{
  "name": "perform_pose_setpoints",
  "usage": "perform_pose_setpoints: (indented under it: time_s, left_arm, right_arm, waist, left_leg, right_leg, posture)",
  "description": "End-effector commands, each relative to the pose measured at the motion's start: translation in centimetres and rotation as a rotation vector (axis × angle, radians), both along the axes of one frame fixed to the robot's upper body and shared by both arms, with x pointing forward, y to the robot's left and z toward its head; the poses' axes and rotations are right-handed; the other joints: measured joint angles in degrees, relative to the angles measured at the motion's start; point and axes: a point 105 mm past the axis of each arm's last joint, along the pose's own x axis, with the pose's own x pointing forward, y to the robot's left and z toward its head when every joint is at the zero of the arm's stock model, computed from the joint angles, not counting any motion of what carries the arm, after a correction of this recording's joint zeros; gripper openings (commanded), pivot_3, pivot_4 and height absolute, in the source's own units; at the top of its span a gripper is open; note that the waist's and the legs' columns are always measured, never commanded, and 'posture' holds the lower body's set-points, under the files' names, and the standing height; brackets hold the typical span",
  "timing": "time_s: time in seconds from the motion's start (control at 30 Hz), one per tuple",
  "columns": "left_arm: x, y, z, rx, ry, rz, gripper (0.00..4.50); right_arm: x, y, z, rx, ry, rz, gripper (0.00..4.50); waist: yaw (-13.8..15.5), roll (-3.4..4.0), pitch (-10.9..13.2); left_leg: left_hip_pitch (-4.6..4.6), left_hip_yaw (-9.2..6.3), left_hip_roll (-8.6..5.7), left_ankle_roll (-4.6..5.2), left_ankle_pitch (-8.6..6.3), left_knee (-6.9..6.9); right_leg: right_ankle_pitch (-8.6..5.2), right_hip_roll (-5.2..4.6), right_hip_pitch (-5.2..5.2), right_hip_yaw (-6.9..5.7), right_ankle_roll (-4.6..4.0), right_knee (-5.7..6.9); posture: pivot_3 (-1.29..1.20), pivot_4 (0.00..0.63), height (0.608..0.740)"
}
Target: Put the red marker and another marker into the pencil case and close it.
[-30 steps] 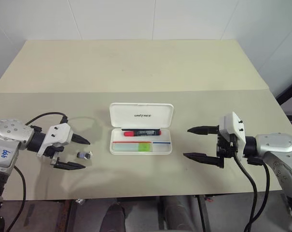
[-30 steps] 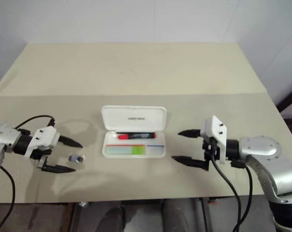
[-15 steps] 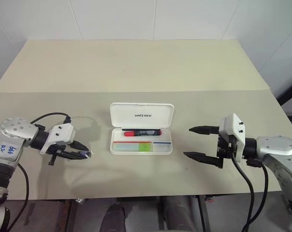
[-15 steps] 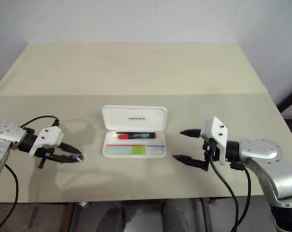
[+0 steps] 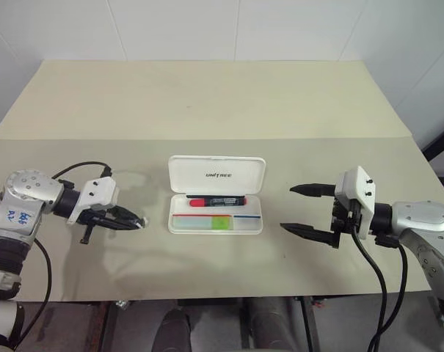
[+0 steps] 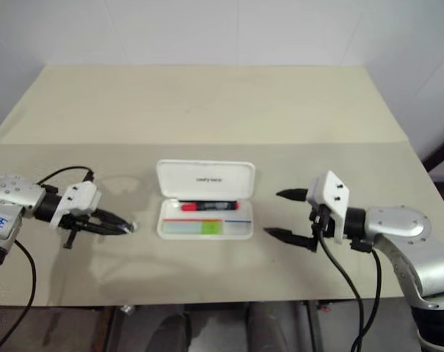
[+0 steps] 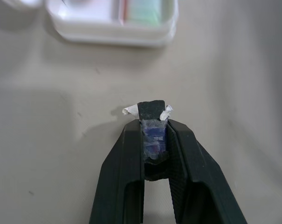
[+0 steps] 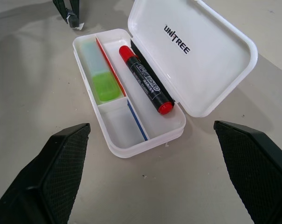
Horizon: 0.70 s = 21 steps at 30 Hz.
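White walls stand behind the beige table (image 5: 207,103). On it the pencil case (image 5: 216,205) lies open, with the red marker (image 5: 215,200) and the flat green item (image 8: 106,86) inside. Left of the case, the left gripper (image 5: 137,221) — wide apart a second ago — now pinches the small dark block in a torn wrapper and has moved closer to the case. Right of the case, the right gripper (image 5: 298,209) is still spread wide — holding nothing.
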Motion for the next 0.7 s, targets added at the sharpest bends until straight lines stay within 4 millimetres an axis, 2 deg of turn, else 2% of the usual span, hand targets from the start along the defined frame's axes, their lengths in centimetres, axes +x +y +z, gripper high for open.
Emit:
perform_pose_setpoints:
  time_s: [0.03, 0.1, 0.13, 0.23, 0.3, 0.4, 0.57, 0.67, 0.7]
  left_arm:
    - [0.4, -0.9, 4.4, -0.085, -0.103, -0.045, 0.37]
    - [0.6, -1.4, 5.8, -0.115, -0.140, -0.048, 0.37]
    - [0.7, -1.7, 6.3, -0.129, -0.155, -0.050, 0.37]
    - [0.7, -2.4, 7.8, -0.196, -0.202, -0.058, 0.37]
    - [0.6, -3.8, 10.1, -0.313, -0.251, -0.080, 0.37]
    - [-0.3, -5.6, 12.3, -0.434, -0.272, -0.120, 0.37]
    - [-1.4, -8.1, 13.4, -0.493, -0.244, -0.166, 0.37]
    - [-1.2, -9.6, 13.3, -0.454, -0.246, -0.185, 0.37]
    - [-1.0, -10.8, 13.0, -0.423, -0.251, -0.209, 0.37]
  right_arm:
    - [-0.1, -0.2, 0.8, -0.013, -0.044, 0.001, 4.50]
    - [-0.1, -0.3, 0.8, -0.014, -0.046, -0.001, 4.50]
    - [0.0, -0.3, 0.9, -0.013, -0.047, -0.002, 4.50]
    - [0.0, -0.5, 0.9, -0.014, -0.048, -0.004, 4.50]
    - [-0.1, -0.7, 0.9, -0.015, -0.049, -0.005, 4.50]
    - [-0.2, -0.9, 1.2, -0.004, -0.061, -0.002, 4.50]
    - [-0.5, -1.4, 2.2, 0.052, -0.102, 0.012, 4.50]
    - [-0.5, -2.0, 2.2, 0.054, -0.113, 0.009, 4.50]
    - [-0.4, -2.5, 2.1, 0.048, -0.123, -0.009, 4.50]
  waist:
    - [0.0, -0.01, 0.0]
    - [0.0, 0.00, 0.0]
    - [0.0, 0.00, 0.0]
    - [-0.1, 0.00, 0.0]
    - [-0.1, 0.00, 0.0]
    - [-0.1, -0.02, 0.0]
    - [-0.1, -0.01, 0.0]
    - [-0.1, -0.02, 0.0]
    - [-0.1, -0.02, 0.0]
  left_leg:
    - [0.00, 0.00, 0.00, 0.00, 0.00, 0.01]
    - [0.00, 0.00, 0.00, 0.00, 0.00, 0.01]
    - [0.00, 0.00, 0.00, 0.00, 0.00, 0.00]
    - [0.02, 0.00, 0.00, 0.00, 0.00, -0.03]
    - [0.02, 0.00, 0.00, 0.00, 0.00, -0.04]
    - [-0.01, 0.00, 0.00, 0.00, 0.00, -0.01]
    - [0.04, 0.00, 0.00, 0.00, 0.00, -0.01]
    - [0.04, 0.00, 0.00, -0.01, 0.01, 0.04]
    - [0.03, 0.00, 0.00, -0.01, 0.01, 0.07]
  right_leg:
    - [0.01, 0.00, 0.00, 0.00, 0.01, 0.00]
    - [0.07, 0.00, 0.00, 0.00, 0.13, 0.00]
    - [0.32, 0.00, 0.00, 0.00, 0.58, -0.01]
    - [0.34, 0.00, 0.01, 0.00, 0.62, -0.01]
    - [0.34, 0.01, -0.01, 0.00, 0.62, 0.01]
    - [0.35, 0.00, 0.00, -0.01, 0.65, 0.04]
    - [0.37, 0.00, 0.05, 0.00, 0.69, 0.02]
    - [0.38, 0.01, 0.05, 0.01, 0.69, 0.05]
    - [0.38, 0.00, 0.05, 0.01, 0.70, 0.04]
  posture:
    - [0.00, 0.150, 0.740]
    - [0.00, 0.150, 0.740]
    - [0.00, 0.150, 0.740]
    - [0.00, 0.150, 0.740]
    - [0.00, 0.150, 0.740]
    - [0.00, 0.150, 0.740]
    - [0.00, 0.150, 0.740]
    - [0.00, 0.150, 0.740]
    - [0.00, 0.150, 0.740]
